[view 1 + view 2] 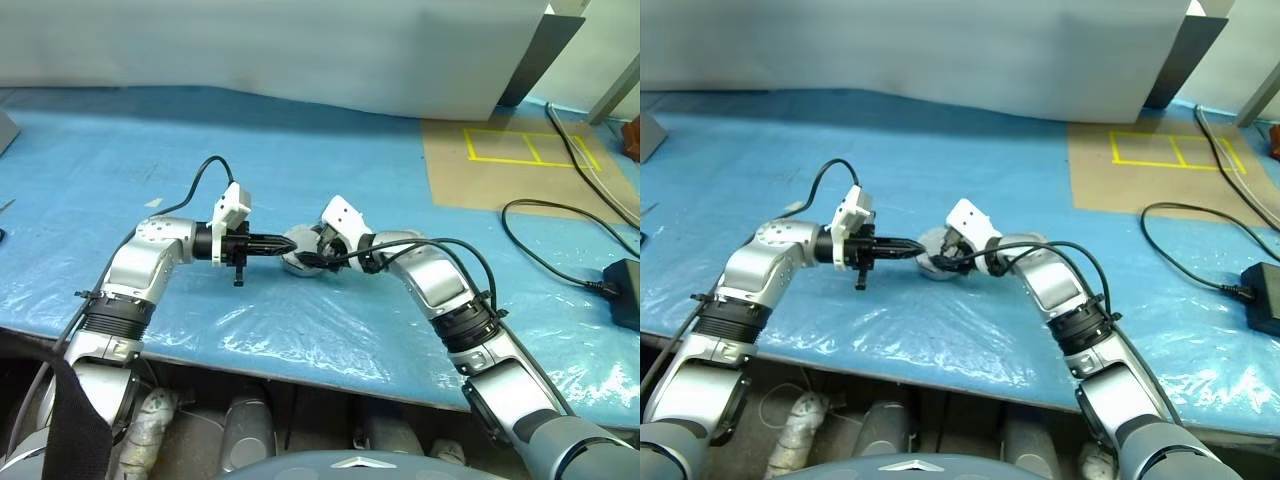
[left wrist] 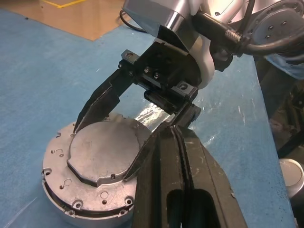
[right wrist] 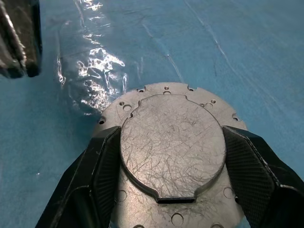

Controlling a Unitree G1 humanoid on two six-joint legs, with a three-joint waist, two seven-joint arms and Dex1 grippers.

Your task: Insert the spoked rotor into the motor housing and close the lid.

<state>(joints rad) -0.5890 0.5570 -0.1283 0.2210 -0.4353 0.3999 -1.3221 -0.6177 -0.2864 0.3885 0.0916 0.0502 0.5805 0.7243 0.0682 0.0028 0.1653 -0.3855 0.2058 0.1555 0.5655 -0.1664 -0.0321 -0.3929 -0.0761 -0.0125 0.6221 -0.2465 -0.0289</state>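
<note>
The lid [image 3: 171, 118] is held plain grey face up above the blue table, a round metal disc with a raised scratched centre plate and small holes round its flange. My right gripper [image 3: 172, 137] straddles that raised plate, one black finger against each side, shut on it. My left gripper [image 2: 173, 130] is shut with nothing in it. Its tips [image 1: 290, 245] point across at the lid's near edge, close beside the right gripper [image 1: 308, 255]. What sits under the lid is mostly hidden, so the spoked rotor is out of view and only the rim of the motor housing shows.
The table [image 1: 330, 140] is covered in wrinkled blue plastic. A brown board with yellow tape lines [image 1: 500, 160] lies at the back right. Black cables [image 1: 540, 225] and a black adapter [image 1: 625, 290] sit at the right. The table's front edge [image 1: 300, 365] runs just below my arms.
</note>
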